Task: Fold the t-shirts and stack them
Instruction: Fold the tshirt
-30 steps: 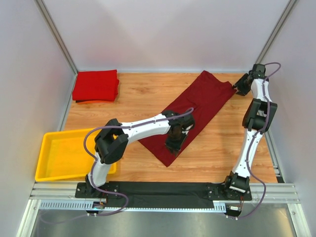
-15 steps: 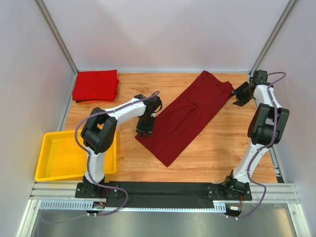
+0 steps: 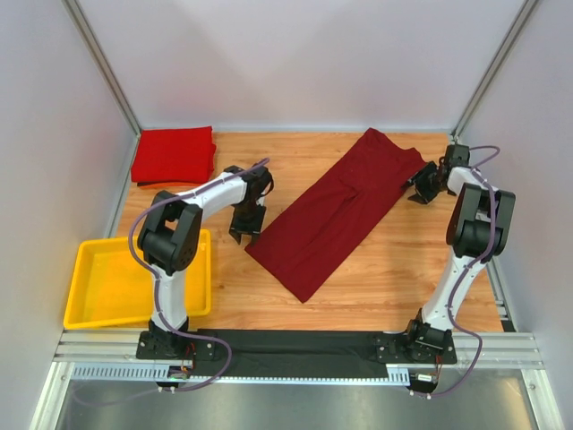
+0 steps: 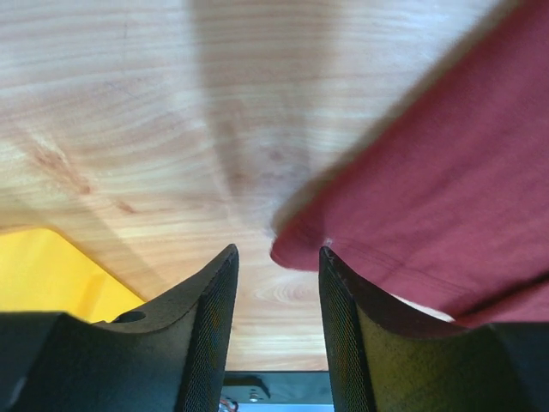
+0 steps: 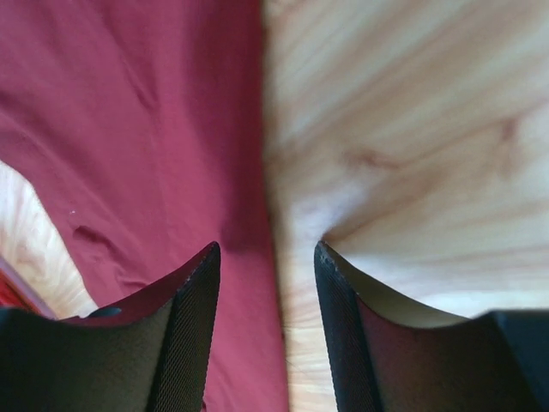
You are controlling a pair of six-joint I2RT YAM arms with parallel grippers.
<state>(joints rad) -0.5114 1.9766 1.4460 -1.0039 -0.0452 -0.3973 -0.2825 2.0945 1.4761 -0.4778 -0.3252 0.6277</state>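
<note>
While the dark maroon t-shirt (image 3: 345, 210) lies flat on the wooden table (image 3: 394, 269), folded into a long strip that slants from the near middle to the far right, the brighter red t-shirt (image 3: 173, 154) sits folded in the far left corner, well apart from it; the yellow tray (image 3: 89, 309) lies at the near left, beside the left arm's base; the left gripper (image 3: 242, 236) points down at the table just beside the strip's near left corner, between the strip and the tray; in the left wrist view its fingers (image 4: 210, 326) stand apart with bare wood between them and grasp nothing; the rounded corner of the maroon cloth lies just ahead of the finger at the right of that view, and a corner of the tray shows at the lower left; the right gripper (image 3: 417, 185) hangs at the far right end of the strip, just beside its edge; in the right wrist view its fingers (image 5: 184, 335) are spread and hold nothing; the straight edge of the maroon cloth runs up between them, so one finger is over cloth and the other over wood; whether either gripper's fingertips touch the table or the cloth I cannot tell; the cloth shows a few soft creases near the right gripper
</note>
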